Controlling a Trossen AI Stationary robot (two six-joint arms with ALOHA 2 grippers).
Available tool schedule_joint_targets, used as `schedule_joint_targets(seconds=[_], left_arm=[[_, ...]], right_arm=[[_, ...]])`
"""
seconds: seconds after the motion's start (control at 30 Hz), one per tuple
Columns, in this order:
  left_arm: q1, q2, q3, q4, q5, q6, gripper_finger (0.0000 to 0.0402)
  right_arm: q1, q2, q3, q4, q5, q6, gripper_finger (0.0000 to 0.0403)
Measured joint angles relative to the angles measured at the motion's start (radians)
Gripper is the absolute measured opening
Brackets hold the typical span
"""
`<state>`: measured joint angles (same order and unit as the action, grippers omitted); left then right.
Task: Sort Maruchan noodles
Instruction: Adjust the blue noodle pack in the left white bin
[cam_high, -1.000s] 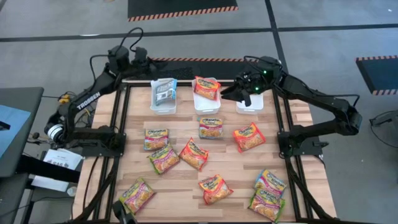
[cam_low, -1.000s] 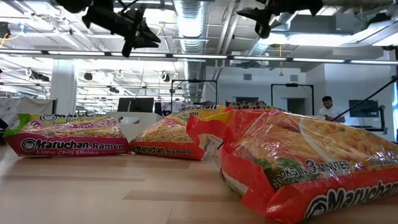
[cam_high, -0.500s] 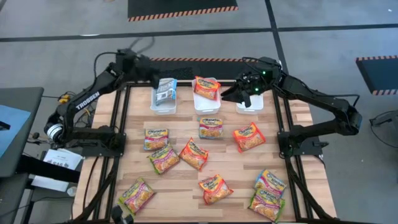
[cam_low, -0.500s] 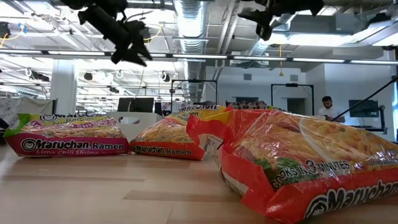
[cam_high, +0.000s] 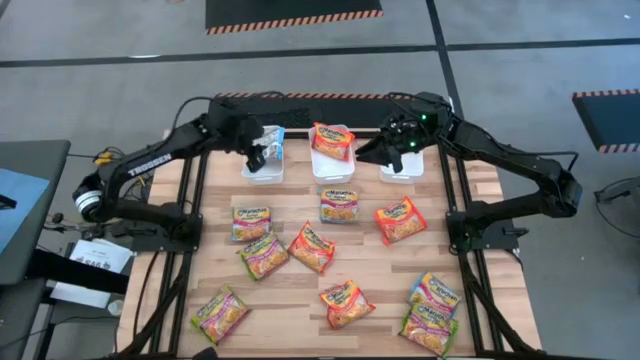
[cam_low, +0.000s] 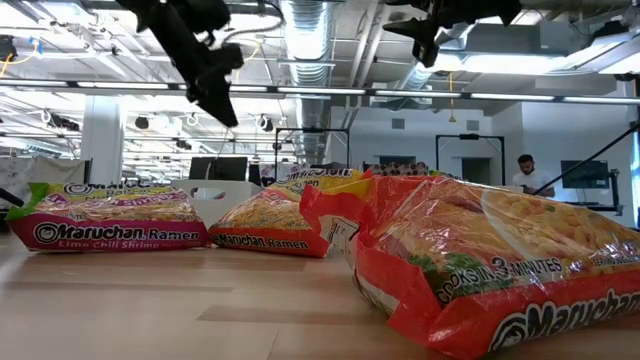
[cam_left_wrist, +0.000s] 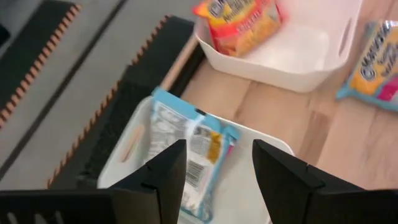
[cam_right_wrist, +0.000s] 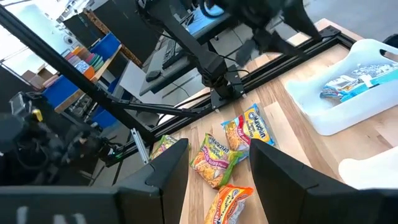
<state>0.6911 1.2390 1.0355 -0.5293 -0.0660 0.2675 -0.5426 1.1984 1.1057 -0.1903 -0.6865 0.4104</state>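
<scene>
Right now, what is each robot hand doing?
Left end effector: open, empty, above the blue packet's white bin.
Right end effector: open, empty.

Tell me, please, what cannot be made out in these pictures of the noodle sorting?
- High view: the right bin and its contents are hidden under the right end effector.
- Low view: the bins and packets behind the big red packet are blocked by it.
- Left wrist view: the blue packet has print too blurred to read.
- Right wrist view: the nearest bin is cut off by the edge.

Eleven noodle packets (cam_high: 340, 204); three white bins (cam_high: 263, 168).
</scene>
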Motion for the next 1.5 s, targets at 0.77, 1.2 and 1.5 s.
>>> schedule_joint_targets(seconds=[0.77, 1.2, 1.5], left_arm=[[-0.019, 0.377, -0.002, 0.048, -0.065, -0.025, 0.0171], [-0.037, 0.341, -0.001, 0.038, -0.211, -0.071, 0.0171], [-0.040, 0.345, -0.001, 0.091, -0.182, -0.044, 0.0171]], right_arm=[[0.000, 0.000, 0.000, -0.038, 0.007, 0.000, 0.0195], [0.000, 0.000, 0.000, -0.038, 0.007, 0.000, 0.0195], [0.000, 0.000, 0.000, -0.037, 0.010, 0.000, 0.0195]])
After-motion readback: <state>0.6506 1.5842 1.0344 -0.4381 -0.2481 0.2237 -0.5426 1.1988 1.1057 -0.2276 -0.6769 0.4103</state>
